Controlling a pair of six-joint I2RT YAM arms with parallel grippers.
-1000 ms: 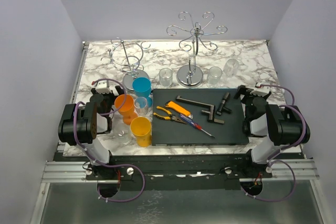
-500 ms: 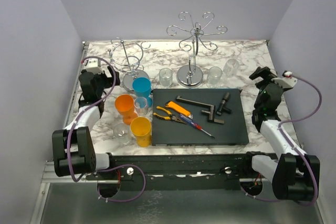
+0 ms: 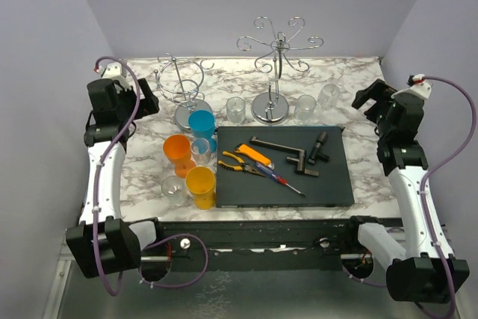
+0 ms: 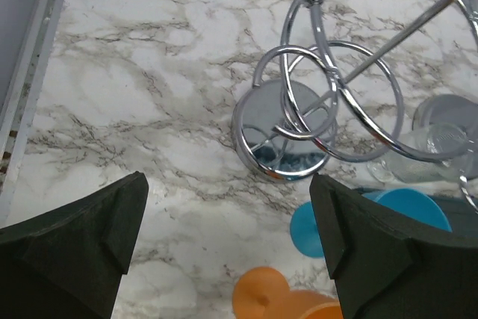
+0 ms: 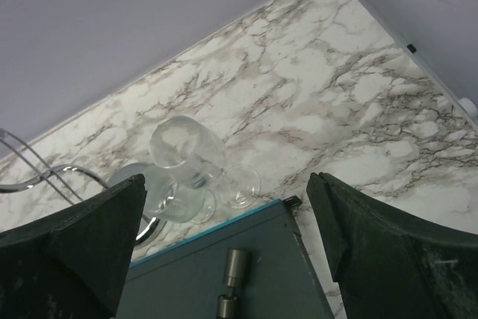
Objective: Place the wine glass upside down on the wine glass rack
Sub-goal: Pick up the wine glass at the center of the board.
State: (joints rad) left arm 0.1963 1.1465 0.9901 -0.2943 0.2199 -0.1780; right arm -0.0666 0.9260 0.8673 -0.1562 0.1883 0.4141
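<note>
The wine glass rack (image 3: 278,44) is a chrome tree with curled arms on a round base, at the back centre. A clear wine glass (image 3: 328,95) stands upright to its right, with another clear glass (image 3: 304,108) beside it. The right wrist view shows this wine glass (image 5: 187,151), its round foot (image 5: 243,186) and the second glass (image 5: 176,201). My right gripper (image 3: 371,99) (image 5: 225,218) is open and empty, raised, to the right of the glasses. My left gripper (image 3: 143,98) (image 4: 228,218) is open and empty, raised at the far left.
A chrome ring holder (image 3: 181,80) (image 4: 328,95) stands back left. Blue (image 3: 201,125), orange (image 3: 178,150) and yellow (image 3: 201,184) cups and small clear glasses (image 3: 173,188) stand left of the dark mat (image 3: 336,184), which holds pliers, a screwdriver and metal tools. Another clear glass (image 3: 236,110) stands by the rack base.
Both arms have unfolded from near the front edge and risen. The left gripper moved up and back to the far left, the right gripper up and back to the far right.
</note>
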